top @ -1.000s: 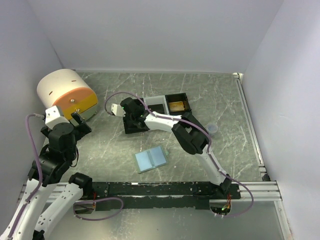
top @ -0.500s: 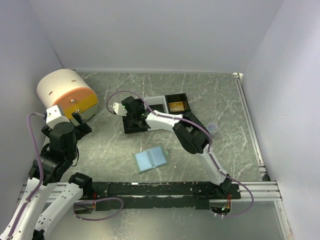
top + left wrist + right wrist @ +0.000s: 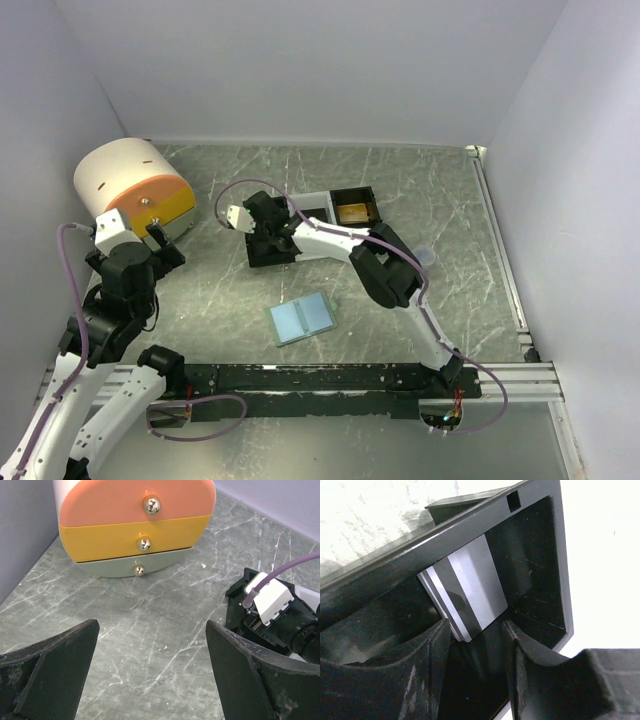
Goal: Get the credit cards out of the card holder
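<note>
The card holder [image 3: 302,319] lies open on the table, pale blue inside, with both grippers away from it. My right gripper [image 3: 268,241] reaches down into the left black compartment of the tray [image 3: 470,530]. Its jaws [image 3: 477,630] stand apart with nothing clamped between them. Grey credit cards [image 3: 467,590] lean in a small stack against the compartment wall, their lower corner right by my right gripper's fingertips. My left gripper [image 3: 152,635] hangs wide open over bare table at the far left [image 3: 160,243].
A rounded drawer unit [image 3: 135,190] with orange, yellow and grey-green drawers [image 3: 135,525] stands at the back left. The tray's right compartment holds a gold-coloured item [image 3: 355,211]. A small clear cup [image 3: 427,256] sits right of the right arm.
The right wrist has turned slightly over the tray's left compartment. The left arm and the card holder have stayed in place.
</note>
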`<state>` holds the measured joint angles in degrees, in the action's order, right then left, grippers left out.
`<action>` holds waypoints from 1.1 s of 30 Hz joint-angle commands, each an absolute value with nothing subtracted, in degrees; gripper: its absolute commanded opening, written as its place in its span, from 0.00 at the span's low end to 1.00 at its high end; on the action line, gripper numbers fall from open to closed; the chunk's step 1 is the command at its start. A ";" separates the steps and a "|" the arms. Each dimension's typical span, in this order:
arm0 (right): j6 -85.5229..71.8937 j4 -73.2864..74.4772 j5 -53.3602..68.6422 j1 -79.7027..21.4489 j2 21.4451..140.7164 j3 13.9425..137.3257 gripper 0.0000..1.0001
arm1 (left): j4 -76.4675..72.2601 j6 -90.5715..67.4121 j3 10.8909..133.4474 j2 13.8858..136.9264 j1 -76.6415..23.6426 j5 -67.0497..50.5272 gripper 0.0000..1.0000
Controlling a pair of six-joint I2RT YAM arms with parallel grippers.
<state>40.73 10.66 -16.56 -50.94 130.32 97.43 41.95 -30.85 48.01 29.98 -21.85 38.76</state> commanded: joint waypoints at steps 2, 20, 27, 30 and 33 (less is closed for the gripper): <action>35.15 12.88 -13.27 -50.46 125.19 99.90 0.46 | 41.55 -30.43 48.35 30.41 -21.53 38.24 1.00; -21.53 5.19 -8.54 -49.57 86.07 61.52 0.56 | 40.01 -28.45 47.84 32.86 -21.53 34.74 1.00; -28.79 8.83 -1.64 -49.66 80.59 54.73 0.63 | 39.58 -27.17 48.11 37.84 -21.53 31.56 1.00; -33.14 7.12 -0.55 -49.85 78.46 50.79 0.64 | 40.40 -27.64 48.58 39.47 -21.53 31.85 1.00; -36.53 7.60 -1.48 -50.49 77.80 47.97 0.65 | 40.87 -28.11 48.70 39.62 -21.53 32.58 1.00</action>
<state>-29.30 7.99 -2.26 -49.89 79.40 50.74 41.23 -28.47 48.01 39.75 -21.85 32.91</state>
